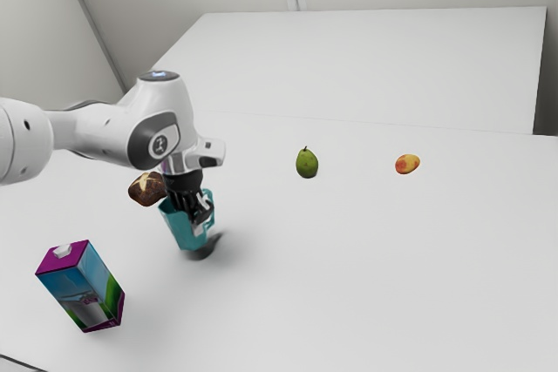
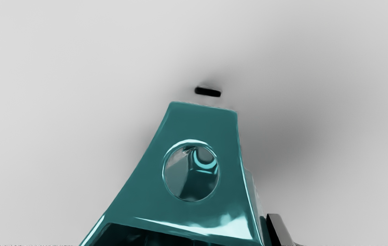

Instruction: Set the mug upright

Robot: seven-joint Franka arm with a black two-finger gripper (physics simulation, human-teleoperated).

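My gripper (image 1: 201, 207) points down at the rim of the teal mug (image 1: 185, 227) in the exterior view, shut on its wall. The mug's opening faces up and its base down, with a slight lean. A dark shadow lies below the base, which looks a little off the table. In the wrist view, the mug (image 2: 187, 130) shows a round hole in its near face. One finger of my gripper (image 2: 277, 229) stands against the mug's outer side; the other finger is hidden by the mug.
On the white table (image 1: 349, 276), a drink carton (image 1: 84, 287) stands toward the exterior view's lower left. A brown bread-like item (image 1: 146, 188) lies just behind the mug. Farther to the exterior view's right are a green pear (image 1: 306, 164) and a yellow-red fruit (image 1: 407, 164).
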